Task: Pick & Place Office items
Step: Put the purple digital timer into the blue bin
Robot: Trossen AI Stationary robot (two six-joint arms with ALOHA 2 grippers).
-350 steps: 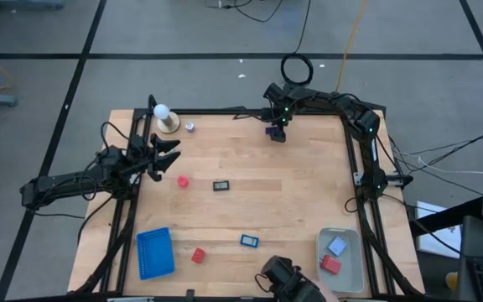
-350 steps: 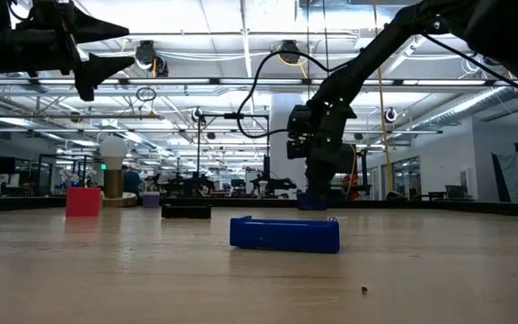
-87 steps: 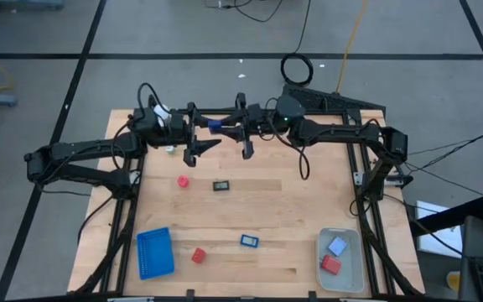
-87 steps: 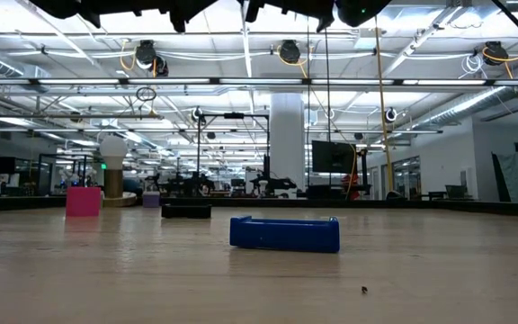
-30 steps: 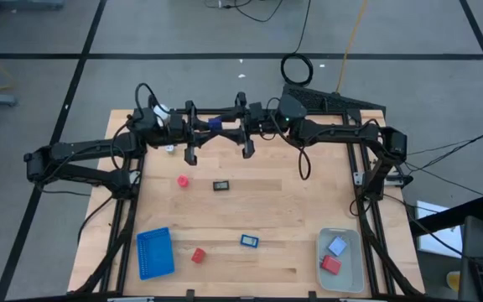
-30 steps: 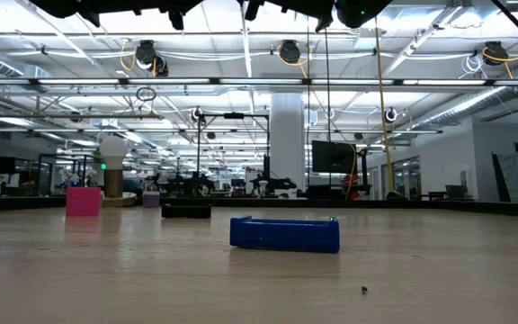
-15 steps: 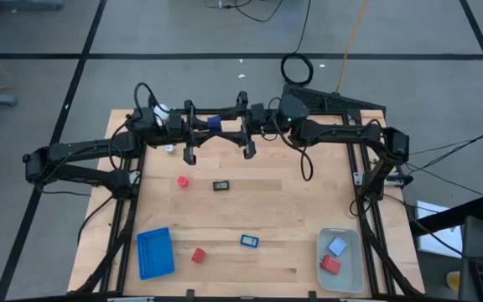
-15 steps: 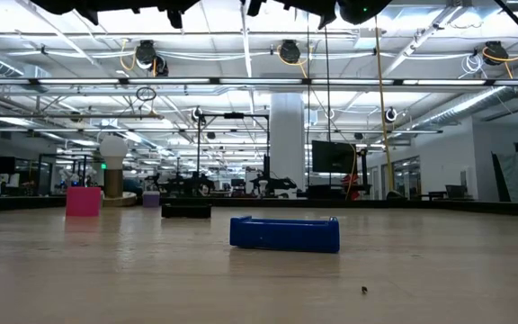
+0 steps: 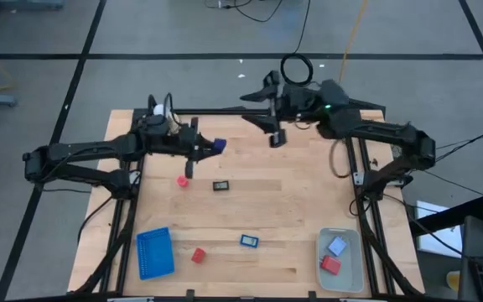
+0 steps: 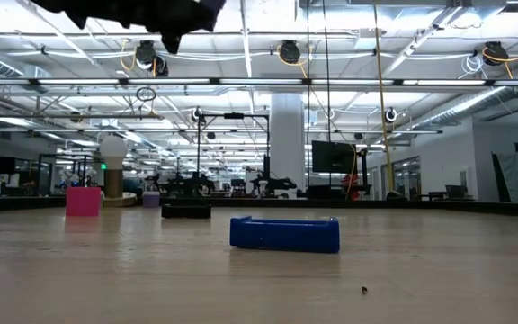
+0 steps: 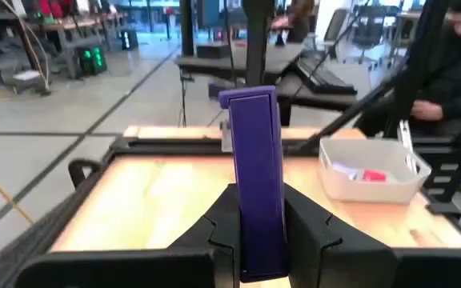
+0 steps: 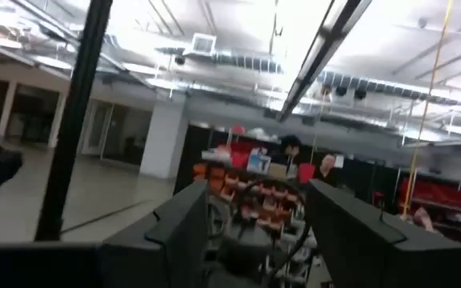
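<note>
My left gripper [image 9: 205, 147] hovers over the table's far left part, shut on a purple-blue bar [image 9: 217, 145], one of the office items. My right gripper [image 9: 261, 113] is open and raised by the far edge with nothing between its fingers [image 12: 184, 228]. On the table lie a red block [image 9: 182, 180], a black rectangular piece [image 9: 221, 185], a blue piece [image 9: 249, 241] and another red block [image 9: 198, 255]. The low view shows the blue piece [image 10: 284, 233] lying flat on the wood. My left gripper pinches the bar's lower end [image 11: 255, 232] between its two fingers [image 11: 306, 228]. The fingers come about level, pointing toward the table's right edge, and lie across the upright bar. The bar's free end [image 11: 247, 98] sticks up above the fingertips, clear of the table.
A blue ribbed tray [image 9: 154, 252] sits at the near left. A pale bin [image 9: 355, 267] at the near right holds a pale-blue and a red piece. A white ball [image 9: 157, 108] shows behind the left arm at the far left. Bare wood lies mid-table.
My right gripper has let go of the purple-blue bar, which both grippers held, and has drawn back up toward the far right. My left gripper keeps the bar and has sunk a little toward the near edge.
</note>
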